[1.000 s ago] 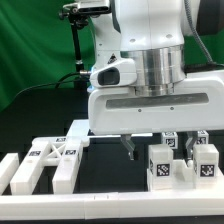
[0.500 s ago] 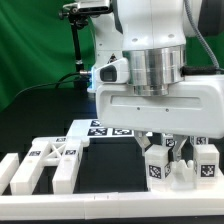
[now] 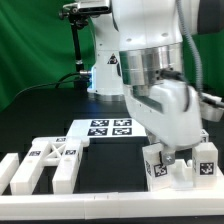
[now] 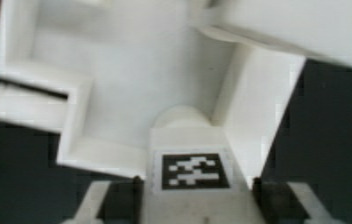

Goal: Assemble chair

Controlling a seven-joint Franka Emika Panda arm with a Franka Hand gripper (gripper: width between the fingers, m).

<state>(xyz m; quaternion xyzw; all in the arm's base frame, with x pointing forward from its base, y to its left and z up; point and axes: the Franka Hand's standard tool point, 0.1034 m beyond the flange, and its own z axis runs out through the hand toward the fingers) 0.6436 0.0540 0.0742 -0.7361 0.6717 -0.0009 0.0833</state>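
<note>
The chair's white tagged parts lie in two groups. Notched panels (image 3: 50, 160) lie at the exterior view's left. Chunky blocks (image 3: 159, 166) stand at its right. My gripper (image 3: 181, 152) reaches down between those right blocks, with its near fingertip in plain view at the left one. In the wrist view my gripper (image 4: 199, 196) straddles a white chair part (image 4: 217, 120) that bears a square tag (image 4: 194, 170). Both fingers (image 4: 123, 202) press against the part's sides, so the jaws are shut on it.
The marker board (image 3: 110, 127) lies flat behind the parts, mid-table. A long white rail (image 3: 8, 170) lies at the exterior view's front left. Another tagged block (image 3: 206, 160) stands close beside the gripper at the right. The table surface is black.
The arm has stayed among the right-hand blocks and its wrist has turned. The marker board, hidden earlier by the hand, now shows in full.
</note>
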